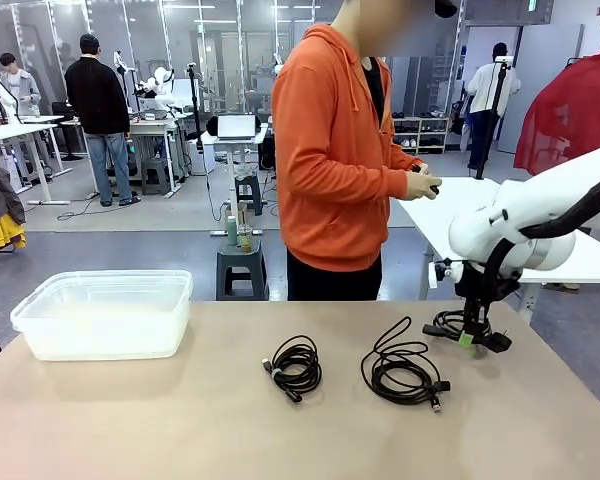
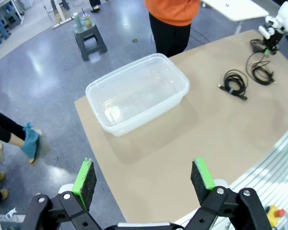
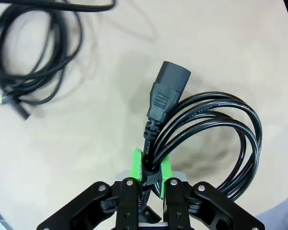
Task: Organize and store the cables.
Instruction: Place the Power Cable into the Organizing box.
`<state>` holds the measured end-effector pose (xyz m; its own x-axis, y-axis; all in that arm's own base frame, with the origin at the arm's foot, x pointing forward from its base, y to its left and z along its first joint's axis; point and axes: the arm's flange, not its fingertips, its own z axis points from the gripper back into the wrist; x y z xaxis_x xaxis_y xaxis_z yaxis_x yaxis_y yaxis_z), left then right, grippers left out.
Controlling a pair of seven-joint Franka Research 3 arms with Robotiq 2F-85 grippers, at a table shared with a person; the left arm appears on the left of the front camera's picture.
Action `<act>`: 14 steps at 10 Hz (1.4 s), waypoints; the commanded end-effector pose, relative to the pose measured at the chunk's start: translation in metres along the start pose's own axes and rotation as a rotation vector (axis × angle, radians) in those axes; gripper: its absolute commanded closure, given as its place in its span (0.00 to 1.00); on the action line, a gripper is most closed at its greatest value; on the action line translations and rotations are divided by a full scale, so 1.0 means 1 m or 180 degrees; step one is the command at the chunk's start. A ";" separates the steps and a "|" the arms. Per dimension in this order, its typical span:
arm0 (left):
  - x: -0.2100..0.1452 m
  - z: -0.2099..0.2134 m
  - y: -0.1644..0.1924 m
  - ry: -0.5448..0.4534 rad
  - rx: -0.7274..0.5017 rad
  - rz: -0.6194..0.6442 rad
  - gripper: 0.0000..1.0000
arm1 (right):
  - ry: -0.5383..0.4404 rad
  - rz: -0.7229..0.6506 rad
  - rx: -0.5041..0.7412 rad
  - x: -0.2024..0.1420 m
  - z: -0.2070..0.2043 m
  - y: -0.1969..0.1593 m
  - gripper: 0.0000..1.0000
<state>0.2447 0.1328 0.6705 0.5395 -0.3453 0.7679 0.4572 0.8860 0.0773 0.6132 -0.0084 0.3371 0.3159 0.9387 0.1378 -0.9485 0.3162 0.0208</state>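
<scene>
The left pincer [image 2: 143,178] is spread wide, with nothing between its pads [image 2: 84,178], above the near edge of the counter [image 2: 182,143]. The right pincer [image 3: 150,172] is pressed together on the power cord [image 3: 206,112]. The bundled strands are pinched just behind the plug [image 3: 161,100], and the loops fan out to one side. Whether the loops rest on the counter or hang just above it cannot be told.

The step in hand is judged to be the lift and carry of this cord to the bin [image 1: 105,312]. The bin stands empty at the robot's left end, well apart from the cord at the far right edge. Two more cables lie between them: a small coil [image 1: 296,368] near the middle and a large coil [image 1: 405,372] just to its right, not touching it.

For a clean transfer:
- All strands should be confirmed inside the pinch before lifting. A loose strand is likely to let the bundle unwind.
- The cord should be raised straight up until plug and loops are clear of the counter.
- The carry should pass high over both coils, since hanging loops could snag and drag them.
- The cord should be released low inside the bin, so that the stiff loops do not spring over the rim.

At the far side a person [image 1: 340,150] stands with both hands held together at chest height, away from the counter.
</scene>
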 end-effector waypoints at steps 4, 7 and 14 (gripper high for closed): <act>0.000 0.001 0.000 -0.0005 -0.0006 -0.0032 0.00 | 0.0002 0.0410 0.0069 -0.002 0.070 0.051 1.00; 0.000 0.001 0.000 -0.0005 -0.0006 -0.0032 0.00 | -0.0001 0.0677 -0.0010 0.029 0.104 0.076 1.00; 0.000 0.001 0.000 -0.0005 -0.0006 -0.0032 0.00 | 0.0256 0.1351 0.0101 0.165 0.135 0.171 1.00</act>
<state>0.2447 0.1329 0.6705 0.5393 -0.3452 0.7681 0.4574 0.8859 0.0770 0.4966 0.1663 0.5005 -0.1100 0.9894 0.0951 -0.9939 -0.1091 -0.0151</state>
